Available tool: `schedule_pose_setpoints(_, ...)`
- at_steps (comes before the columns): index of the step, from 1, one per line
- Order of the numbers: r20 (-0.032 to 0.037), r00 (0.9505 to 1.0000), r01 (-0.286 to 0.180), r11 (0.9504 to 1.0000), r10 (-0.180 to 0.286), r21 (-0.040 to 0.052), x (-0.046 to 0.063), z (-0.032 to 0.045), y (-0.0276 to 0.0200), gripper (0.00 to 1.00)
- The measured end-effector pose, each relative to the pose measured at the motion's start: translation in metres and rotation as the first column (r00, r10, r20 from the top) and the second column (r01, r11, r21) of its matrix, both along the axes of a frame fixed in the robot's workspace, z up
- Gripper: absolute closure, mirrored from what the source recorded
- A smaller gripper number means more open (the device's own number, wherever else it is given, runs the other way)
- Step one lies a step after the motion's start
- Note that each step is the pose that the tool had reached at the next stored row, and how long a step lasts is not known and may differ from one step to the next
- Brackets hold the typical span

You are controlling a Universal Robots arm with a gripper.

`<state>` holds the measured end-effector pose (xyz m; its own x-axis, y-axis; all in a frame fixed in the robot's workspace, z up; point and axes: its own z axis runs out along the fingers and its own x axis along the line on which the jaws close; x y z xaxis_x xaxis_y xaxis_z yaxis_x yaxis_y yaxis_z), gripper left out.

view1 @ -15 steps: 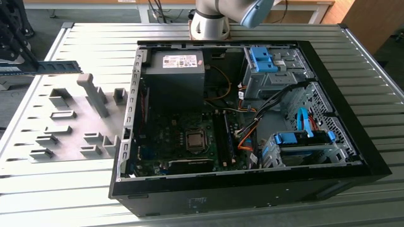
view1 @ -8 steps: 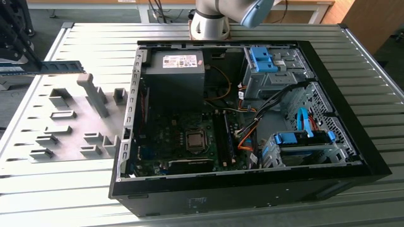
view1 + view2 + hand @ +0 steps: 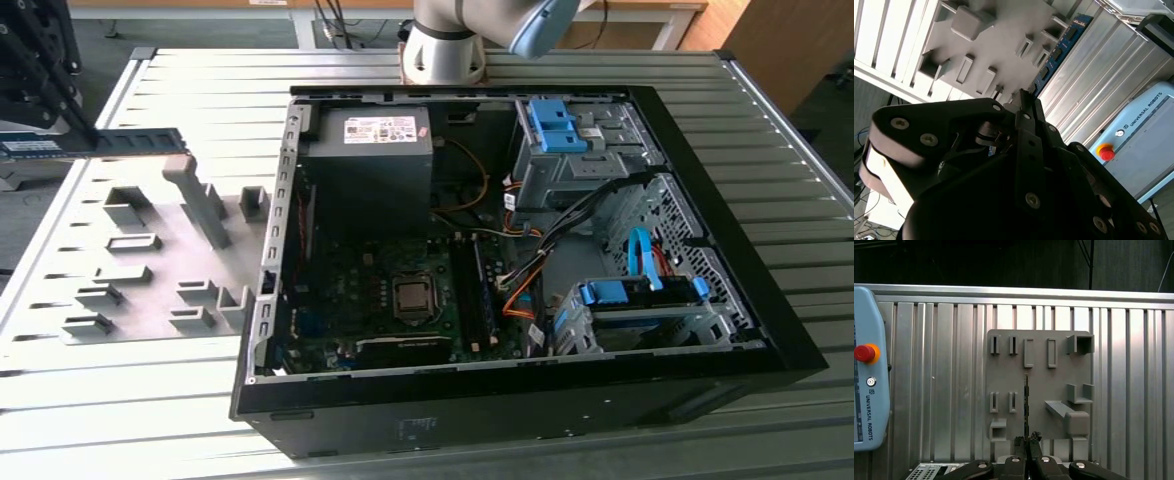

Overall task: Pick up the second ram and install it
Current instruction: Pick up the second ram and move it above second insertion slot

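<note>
Gripper (image 3: 1027, 440) clamped on second ram (image 3: 134, 141) | I see it held above grey fixture plate (image 3: 74, 235), exterior view's left of open case (image 3: 534, 400) | pickup looks done; seating in memory slots (image 3: 471, 290) not yet done.

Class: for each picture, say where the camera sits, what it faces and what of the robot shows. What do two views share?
Exterior view: off the arm, high, looking down into the open case; the arm base shows.
First wrist view: at the wrist, looking along the gripper onto the plate.
Second wrist view: at the wrist, behind the gripper, looking slantwise at the plate.
Both wrist views share the ram in the gripper, the plate and the pendant.
</note>
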<state>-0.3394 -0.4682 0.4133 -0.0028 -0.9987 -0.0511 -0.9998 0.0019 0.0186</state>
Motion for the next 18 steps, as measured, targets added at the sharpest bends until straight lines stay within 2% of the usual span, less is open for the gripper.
schedule_pose_setpoints(18, -0.0001, 1.0, 0.0, 1.0, 0.0, -0.0001, 0.0097, 0.0001, 0.0, 0.86)
